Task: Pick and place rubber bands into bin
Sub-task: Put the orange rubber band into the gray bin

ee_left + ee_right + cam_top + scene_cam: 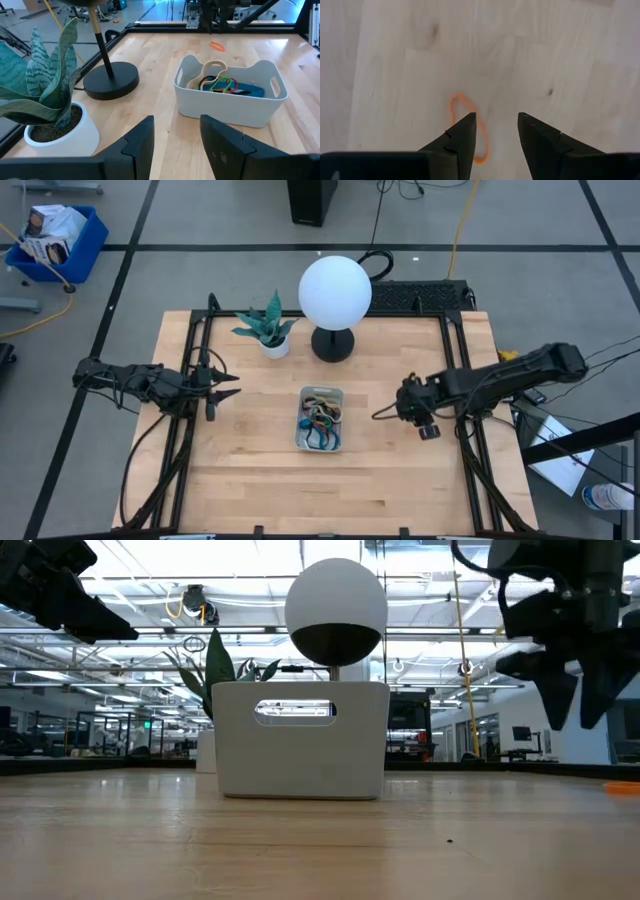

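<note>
Right wrist view: one orange rubber band point(466, 131), a thin loop lying flat on the bare wooden table point(560, 60), directly under the right gripper point(496, 125). Fingers spread; the band sits beneath and just beside one finger, partly hidden by it, not yet held.

Bin point(320, 420): small pale tray at table centre, well apart from the stray band, to its left. Contents: tangled rubber bands point(223, 84) in beige, green, red, blue.

Left gripper point(176, 131): fingers spread, empty, waiting over the table's left side, facing the bin.

Other items: white globe lamp point(335, 292) and potted plant point(268, 328) at the far edge.

Step in hand, judged: pick of the last loose band seen. Next move calls for shifting to centre the loop between the fingers, descending to the wood, pinching, then carrying left to the bin.
</note>
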Available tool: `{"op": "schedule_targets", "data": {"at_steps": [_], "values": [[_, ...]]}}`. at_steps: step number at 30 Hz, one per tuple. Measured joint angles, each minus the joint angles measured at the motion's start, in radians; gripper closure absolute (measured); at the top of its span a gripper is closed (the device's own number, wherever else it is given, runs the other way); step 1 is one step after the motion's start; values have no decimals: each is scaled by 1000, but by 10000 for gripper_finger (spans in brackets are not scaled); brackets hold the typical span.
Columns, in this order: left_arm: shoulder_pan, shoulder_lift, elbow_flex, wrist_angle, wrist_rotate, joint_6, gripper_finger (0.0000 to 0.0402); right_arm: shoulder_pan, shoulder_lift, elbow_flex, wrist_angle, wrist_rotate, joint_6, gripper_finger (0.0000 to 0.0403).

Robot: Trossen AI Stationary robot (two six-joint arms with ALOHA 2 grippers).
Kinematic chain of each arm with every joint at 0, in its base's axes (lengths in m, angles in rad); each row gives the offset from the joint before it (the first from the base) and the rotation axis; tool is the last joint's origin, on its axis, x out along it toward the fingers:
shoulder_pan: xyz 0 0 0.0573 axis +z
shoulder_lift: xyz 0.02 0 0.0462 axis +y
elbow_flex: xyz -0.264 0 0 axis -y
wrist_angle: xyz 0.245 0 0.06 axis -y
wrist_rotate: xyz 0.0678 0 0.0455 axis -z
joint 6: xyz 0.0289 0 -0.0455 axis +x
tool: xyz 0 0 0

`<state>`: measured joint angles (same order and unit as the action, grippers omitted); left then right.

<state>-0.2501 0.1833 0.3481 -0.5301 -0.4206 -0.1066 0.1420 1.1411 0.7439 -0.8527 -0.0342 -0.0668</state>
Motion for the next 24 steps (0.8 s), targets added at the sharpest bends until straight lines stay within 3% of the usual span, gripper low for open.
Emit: {"op": "schedule_targets", "data": {"at_steps": [24], "values": [[0,0,0,-2,-9,0,236,91,285,12,13,31,-3,279]]}}
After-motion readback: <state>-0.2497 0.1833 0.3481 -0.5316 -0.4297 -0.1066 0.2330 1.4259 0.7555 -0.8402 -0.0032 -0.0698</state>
